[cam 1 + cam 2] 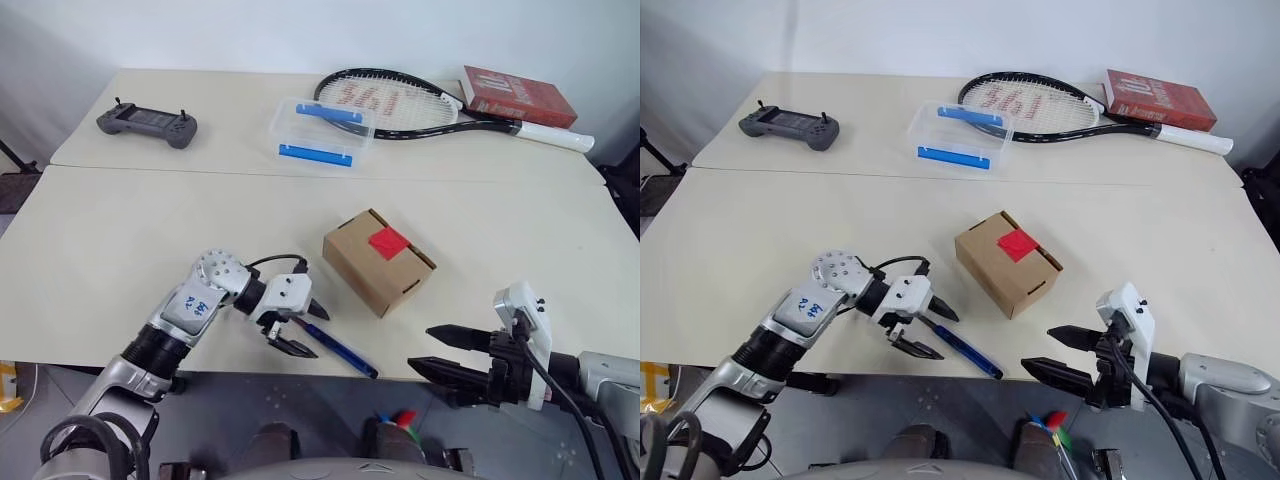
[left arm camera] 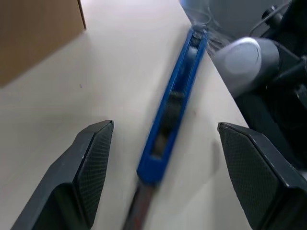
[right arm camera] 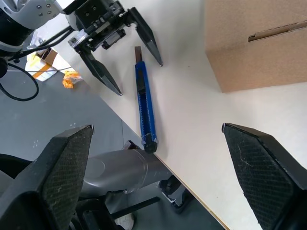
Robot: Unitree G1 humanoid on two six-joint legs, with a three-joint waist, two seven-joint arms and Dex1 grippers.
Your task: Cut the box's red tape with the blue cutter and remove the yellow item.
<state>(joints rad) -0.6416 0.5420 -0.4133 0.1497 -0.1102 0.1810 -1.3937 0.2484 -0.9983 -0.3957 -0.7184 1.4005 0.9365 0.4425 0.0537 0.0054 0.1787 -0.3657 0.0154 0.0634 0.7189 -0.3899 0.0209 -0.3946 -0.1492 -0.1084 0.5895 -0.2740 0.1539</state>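
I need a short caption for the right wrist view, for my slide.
Open left gripper straddles the tip of the blue cutter lying on the table edge, beside the box.

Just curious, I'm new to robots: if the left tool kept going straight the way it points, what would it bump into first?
Most likely the blue cutter: it lies on the table between the left tool's open fingers, right in its line.
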